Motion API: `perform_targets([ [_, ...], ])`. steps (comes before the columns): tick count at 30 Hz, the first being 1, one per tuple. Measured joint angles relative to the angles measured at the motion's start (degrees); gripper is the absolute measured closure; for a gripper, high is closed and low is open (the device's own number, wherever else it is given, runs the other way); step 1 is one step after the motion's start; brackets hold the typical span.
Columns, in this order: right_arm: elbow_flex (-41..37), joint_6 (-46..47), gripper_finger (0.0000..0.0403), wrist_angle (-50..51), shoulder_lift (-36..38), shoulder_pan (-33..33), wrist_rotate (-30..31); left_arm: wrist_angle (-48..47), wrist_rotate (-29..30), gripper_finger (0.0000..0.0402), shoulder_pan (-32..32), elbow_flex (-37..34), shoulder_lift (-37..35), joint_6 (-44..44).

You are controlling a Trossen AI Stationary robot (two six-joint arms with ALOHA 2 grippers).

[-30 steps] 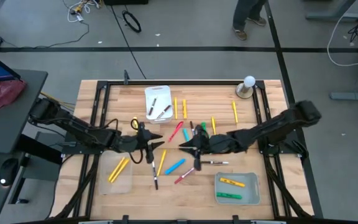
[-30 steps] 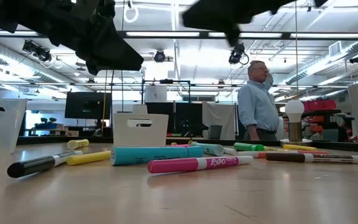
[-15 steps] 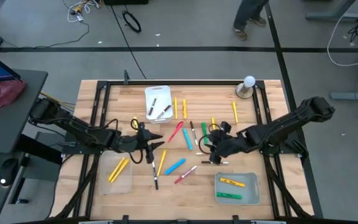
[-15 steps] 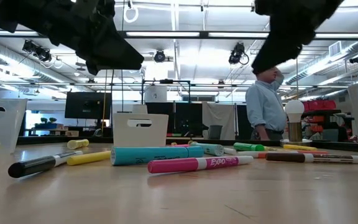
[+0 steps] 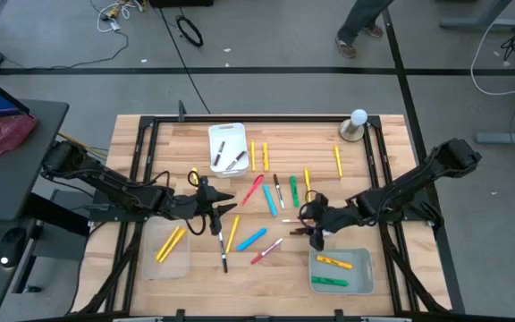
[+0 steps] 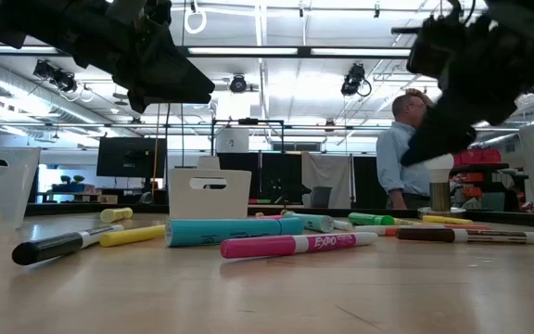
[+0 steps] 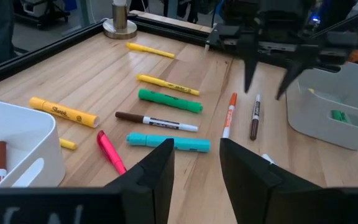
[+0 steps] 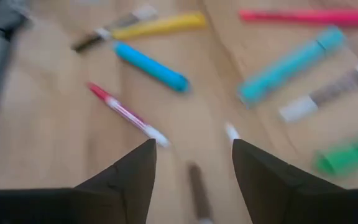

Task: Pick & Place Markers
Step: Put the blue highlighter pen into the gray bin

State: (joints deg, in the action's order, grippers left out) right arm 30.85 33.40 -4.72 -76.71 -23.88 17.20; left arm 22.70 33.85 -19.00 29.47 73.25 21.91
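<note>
high view: markers (image 5: 272, 199) lie scattered over the middle of the counter (image 5: 383, 188), yellow, green, blue, pink and slim dark ones. taking the white tray (image 5: 226, 148) at the far edge as landmark: it holds two dark markers, and two yellow markers lie just beside it. the left gripper (image 5: 219, 213) hangs over the counter nearer than that tray, close to a yellow marker and a dark one, fingers parted around nothing. the right gripper (image 5: 316, 234) hangs well away from the white tray, toward the opposite near corner, just beside a second tray (image 5: 359, 284) that holds a yellow and a green marker; its fingers stand spread and empty. a third tray (image 5: 181, 265) on the near left side holds yellow markers. a person (image 6: 406, 153) stands in the room behind.
</note>
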Motion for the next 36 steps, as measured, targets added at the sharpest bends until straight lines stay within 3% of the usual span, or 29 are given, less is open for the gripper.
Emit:
perform_targets([
  [7, 2.09, -10.18, 0.0197, -11.37, -7.05, 1.60, -1.33, 1.22, 0.40, 0.0266, 0.02, 0.00, 0.00, -0.02],
  [14, 9.44, -20.35, 0.0190, -16.87, -20.49, 6.28, -10.82, 1.40, 0.56, 0.0266, 0.09, 0.00, 0.00, -0.12],
  [22, 17.16, -33.02, 0.0169, -16.43, -30.19, 11.31, -20.34, 1.33, 0.65, 0.0266, 0.09, 0.00, 0.00, -1.26],
  [31, 18.97, -44.79, 0.0212, -15.55, -34.57, 13.94, -24.02, 2.19, 0.65, 0.0266, 0.28, 0.04, 0.02, -2.20],
  [36, 19.04, -47.64, 0.0259, -16.57, -36.23, 14.23, -24.88, 2.29, 0.65, 0.0266, 0.31, 0.04, 0.02, -2.23],
])
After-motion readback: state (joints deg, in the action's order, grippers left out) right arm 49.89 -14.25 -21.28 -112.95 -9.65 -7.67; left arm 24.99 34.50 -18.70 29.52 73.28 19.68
